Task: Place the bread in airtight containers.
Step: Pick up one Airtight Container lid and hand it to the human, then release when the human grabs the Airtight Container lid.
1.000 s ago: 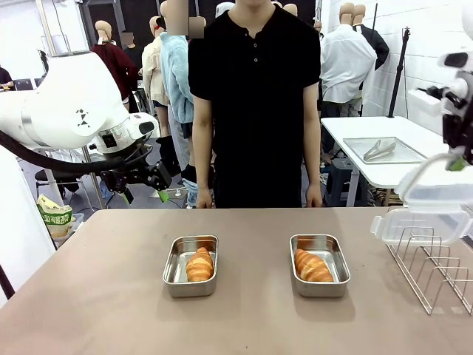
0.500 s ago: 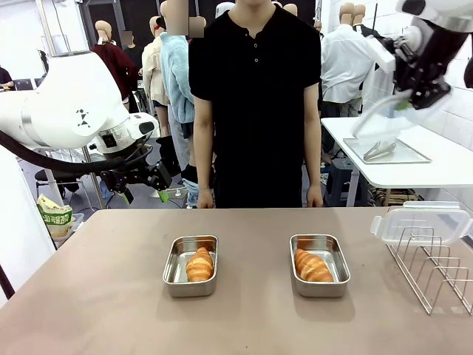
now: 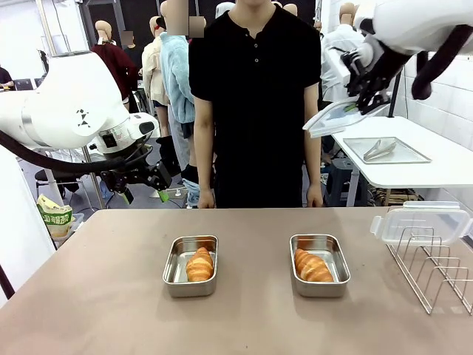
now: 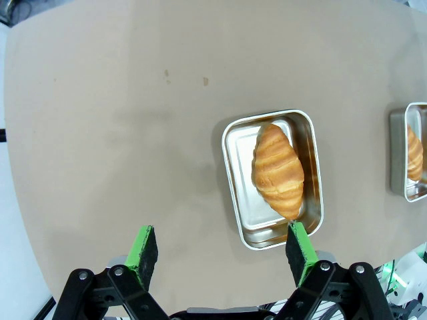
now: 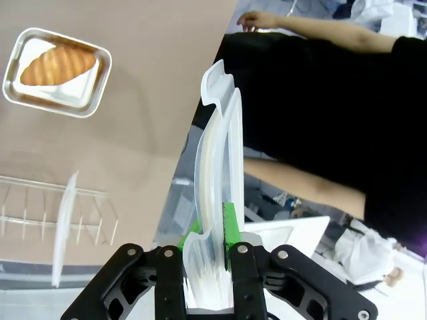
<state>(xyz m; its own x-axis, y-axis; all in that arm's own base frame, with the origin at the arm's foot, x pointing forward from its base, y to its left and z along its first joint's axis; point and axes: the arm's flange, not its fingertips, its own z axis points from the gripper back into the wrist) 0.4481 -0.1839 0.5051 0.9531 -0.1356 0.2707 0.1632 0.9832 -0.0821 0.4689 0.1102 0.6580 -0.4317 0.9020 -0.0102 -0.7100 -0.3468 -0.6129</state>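
step: both rolls already sit in tins, one each; lidding looks like the step in hand
right jaws: clenched on one end of the clear lid [image 3: 336, 118], which sticks out past the fingertips, tilted
left jaws: released, spread wide, nothing between the green pads [image 4: 142, 247]
bread: left roll [image 3: 199, 265] in the left tin [image 3: 190, 288], below the left jaws and off to one side; right roll [image 3: 313, 266] in the right tin [image 3: 319, 290], well below the right jaws and off to one side
next move: probably bring the lid down over the right tin, level it, line up rim to rim, press
edges: rounded tin corners must match the lid; the roll sits below the rim, likely no snag
room: bare worktop [image 3: 111, 296] around both tins; wire rack [image 3: 436, 274] with the spare lid [image 3: 421, 222] sits beside the descent path; the person [image 3: 255, 103] stands beyond the jaws
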